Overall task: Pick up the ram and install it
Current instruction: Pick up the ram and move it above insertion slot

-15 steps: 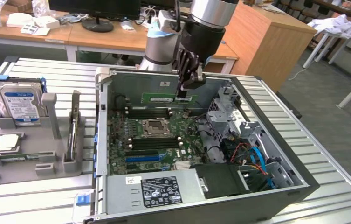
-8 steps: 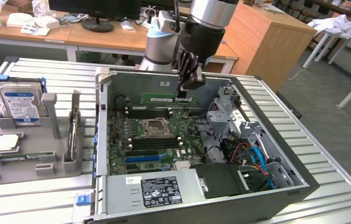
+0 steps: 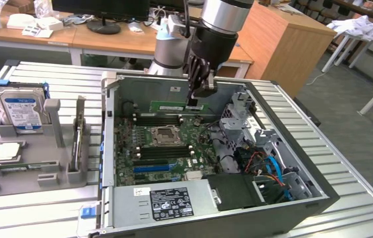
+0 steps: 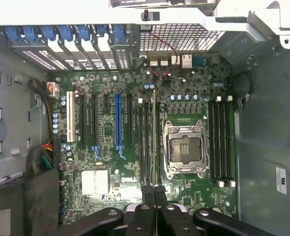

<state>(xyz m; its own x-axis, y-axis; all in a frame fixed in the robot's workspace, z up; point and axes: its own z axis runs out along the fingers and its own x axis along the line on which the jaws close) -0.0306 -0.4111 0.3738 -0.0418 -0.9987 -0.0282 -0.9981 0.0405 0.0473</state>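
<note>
The ram, a thin green stick, hangs level inside the open computer case with my gripper shut on its end at the exterior view's right. It hovers well above the black memory slots at the near side of the CPU socket. In the wrist view the ram shows edge-on as a thin line running out from between my fingertips, in line with the memory slots beside the CPU socket. It touches no slot.
Case walls ring the motherboard. A drive cage and loose cables crowd the exterior view's right; the power supply lies in front. A grey holder outside carries a hard drive and an upright stick.
</note>
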